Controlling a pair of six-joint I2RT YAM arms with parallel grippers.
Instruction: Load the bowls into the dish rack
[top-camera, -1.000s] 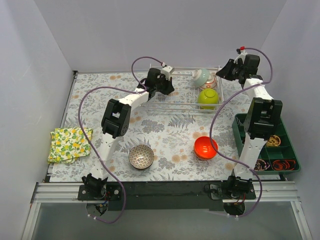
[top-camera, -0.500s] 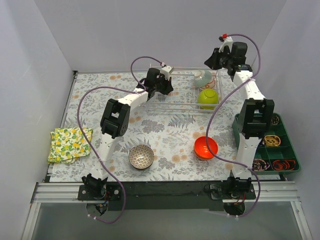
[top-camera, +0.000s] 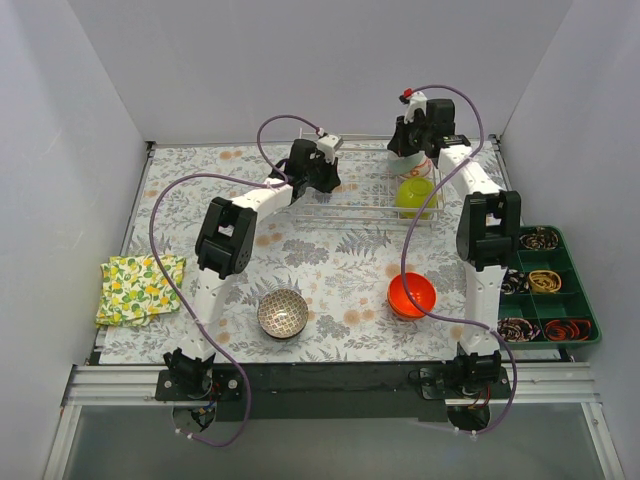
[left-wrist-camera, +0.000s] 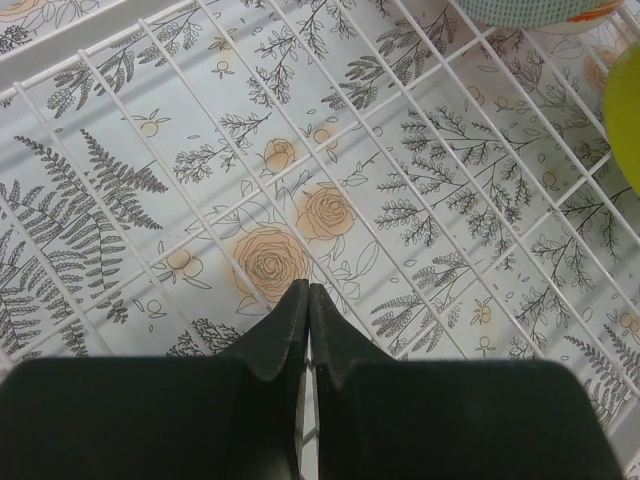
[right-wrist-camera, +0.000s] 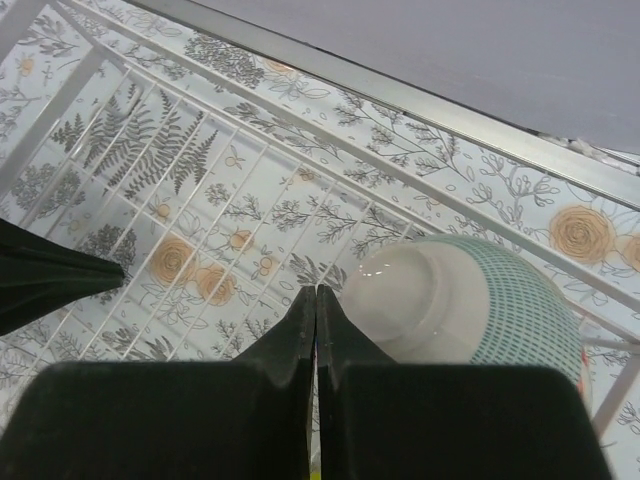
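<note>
Top: orange-red bowl (top-camera: 411, 295) and dark patterned bowl (top-camera: 283, 313) sit your side of the dish rack (top-camera: 360, 200), orange nearer your right arm (top-camera: 487, 228); left wrist: left gripper (left-wrist-camera: 308, 290) closed, empty, over rack wires; right wrist: right gripper (right-wrist-camera: 316, 292) closed, empty, by racked pale bowl (right-wrist-camera: 460, 310).

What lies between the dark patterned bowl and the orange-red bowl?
The top view shows only bare floral cloth between the dark patterned bowl and the orange-red bowl.

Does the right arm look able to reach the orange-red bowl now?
Probably yes: the orange-red bowl sits in the open near that arm's base; only the purple cable drapes across it. Its claw is shut.
</note>
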